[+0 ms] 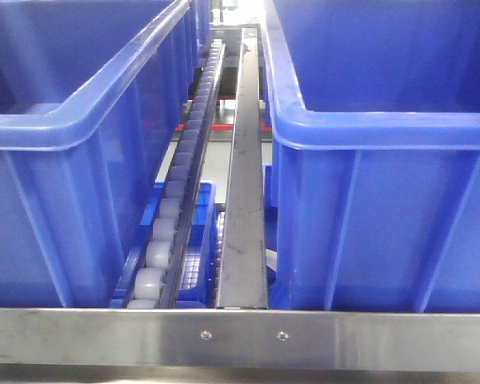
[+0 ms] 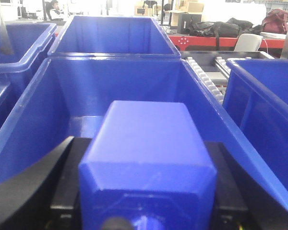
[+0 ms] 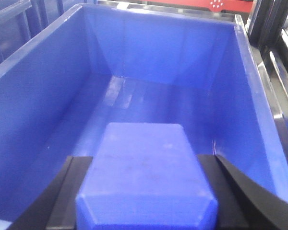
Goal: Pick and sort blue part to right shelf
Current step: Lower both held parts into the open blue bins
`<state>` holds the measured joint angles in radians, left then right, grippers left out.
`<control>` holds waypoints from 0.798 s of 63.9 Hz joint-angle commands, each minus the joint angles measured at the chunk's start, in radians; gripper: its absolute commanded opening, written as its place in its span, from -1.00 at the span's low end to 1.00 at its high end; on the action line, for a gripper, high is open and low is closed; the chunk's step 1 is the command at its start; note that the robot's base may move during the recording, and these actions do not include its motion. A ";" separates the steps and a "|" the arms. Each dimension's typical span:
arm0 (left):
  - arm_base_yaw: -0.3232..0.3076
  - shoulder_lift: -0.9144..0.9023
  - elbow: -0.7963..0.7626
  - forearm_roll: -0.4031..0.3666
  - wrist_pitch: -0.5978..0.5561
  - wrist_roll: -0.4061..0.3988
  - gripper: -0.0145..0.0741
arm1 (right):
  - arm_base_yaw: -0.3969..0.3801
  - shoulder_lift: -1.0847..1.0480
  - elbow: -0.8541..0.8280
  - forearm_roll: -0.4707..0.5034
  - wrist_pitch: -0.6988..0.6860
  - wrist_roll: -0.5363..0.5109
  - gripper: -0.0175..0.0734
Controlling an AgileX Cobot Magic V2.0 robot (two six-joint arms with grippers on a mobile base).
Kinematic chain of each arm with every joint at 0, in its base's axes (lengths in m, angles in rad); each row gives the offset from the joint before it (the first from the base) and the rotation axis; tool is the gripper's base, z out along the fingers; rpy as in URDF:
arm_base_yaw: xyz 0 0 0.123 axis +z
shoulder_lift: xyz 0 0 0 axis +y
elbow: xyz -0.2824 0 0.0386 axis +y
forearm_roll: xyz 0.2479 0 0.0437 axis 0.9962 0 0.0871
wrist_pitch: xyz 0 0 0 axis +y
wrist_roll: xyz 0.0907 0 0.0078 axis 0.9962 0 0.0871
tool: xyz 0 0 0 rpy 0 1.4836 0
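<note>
Both grippers closed on a blue block: the left gripper (image 2: 146,211) holds one over a bin (image 2: 33,120), the right gripper (image 3: 144,201) another over a second bin (image 3: 259,110). Each block's long axis runs forward, bin floor directly below; the left view shows a dark knob at the block's near end, but which is the blue part cannot be told

This looks like a factory or warehouse sorting floor. Large blue plastic bins (image 1: 376,104) sit on a stainless-steel framed rack (image 1: 240,338) with white roller rails (image 1: 172,216). Beyond, blurred, stand stacked cardboard boxes (image 2: 189,6) and perhaps a seated worker (image 2: 54,7).
</note>
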<state>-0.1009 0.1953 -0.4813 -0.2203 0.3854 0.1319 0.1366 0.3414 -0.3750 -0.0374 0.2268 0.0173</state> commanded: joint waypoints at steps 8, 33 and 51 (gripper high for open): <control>-0.001 0.161 -0.043 -0.120 -0.144 0.009 0.24 | -0.001 0.073 -0.048 -0.008 -0.175 -0.005 0.29; -0.005 0.592 -0.192 -0.124 -0.229 0.135 0.24 | -0.001 0.462 -0.210 -0.008 -0.280 -0.005 0.29; -0.089 0.804 -0.229 -0.124 -0.333 0.135 0.25 | -0.001 0.665 -0.219 -0.008 -0.439 -0.005 0.29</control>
<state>-0.1686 0.9763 -0.6683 -0.3296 0.1678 0.2665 0.1366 0.9861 -0.5530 -0.0374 -0.0685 0.0173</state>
